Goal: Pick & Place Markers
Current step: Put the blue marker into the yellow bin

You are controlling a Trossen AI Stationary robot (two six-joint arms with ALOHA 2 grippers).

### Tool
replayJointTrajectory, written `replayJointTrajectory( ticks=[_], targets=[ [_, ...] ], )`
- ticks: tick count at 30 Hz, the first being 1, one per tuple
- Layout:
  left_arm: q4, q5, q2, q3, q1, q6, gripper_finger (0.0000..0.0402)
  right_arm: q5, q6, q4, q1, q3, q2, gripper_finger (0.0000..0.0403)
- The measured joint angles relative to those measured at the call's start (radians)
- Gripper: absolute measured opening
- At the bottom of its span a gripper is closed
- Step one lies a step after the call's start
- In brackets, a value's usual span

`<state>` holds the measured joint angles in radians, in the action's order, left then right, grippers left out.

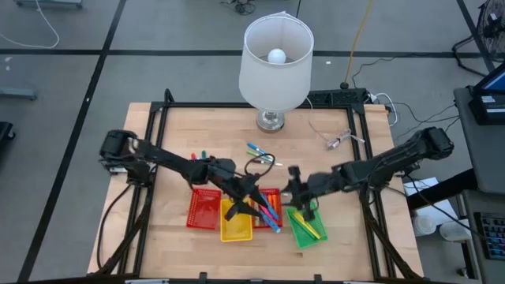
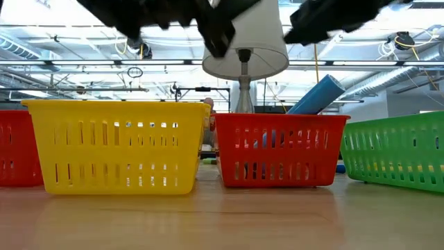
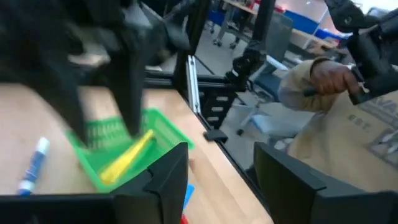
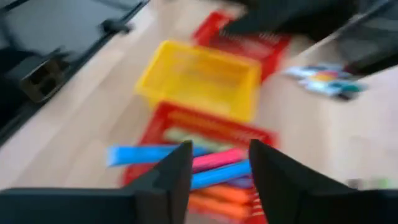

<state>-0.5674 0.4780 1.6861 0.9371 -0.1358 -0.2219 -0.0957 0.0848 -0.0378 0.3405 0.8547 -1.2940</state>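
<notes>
Overhead view looks straight down; low view faces level across the table [image 1: 173, 229], sharing the trays [image 2: 118, 146].

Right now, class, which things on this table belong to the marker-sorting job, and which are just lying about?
Job: loose markers, markers already binned, yellow marker, red tray, yellow tray, green tray.
Lying about: lamp, white cable.

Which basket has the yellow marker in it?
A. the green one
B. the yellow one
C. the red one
A. In the left wrist view, the yellow marker lies slanted inside the green basket; the high view shows it there too.
</notes>
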Motion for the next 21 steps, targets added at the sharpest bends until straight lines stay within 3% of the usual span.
replayJointTrajectory(
  ticks=[7, 12, 21],
  targets=[
    [0.079, -0.136, -0.192, 0.000, 0.005, 0.116, 0.0165, 0.074, -0.049, -0.005, 0.157, 0.029, -0.145, 0.0012],
    [0.120, -0.221, -0.288, 0.000, 0.023, 0.123, 0.0151, 0.070, -0.102, 0.049, 0.215, 0.078, -0.241, 0.0002],
    [0.125, -0.227, -0.310, 0.000, 0.057, 0.116, 0.0136, 0.087, -0.197, 0.078, 0.193, 0.149, -0.427, 0.0000]
  ],
)
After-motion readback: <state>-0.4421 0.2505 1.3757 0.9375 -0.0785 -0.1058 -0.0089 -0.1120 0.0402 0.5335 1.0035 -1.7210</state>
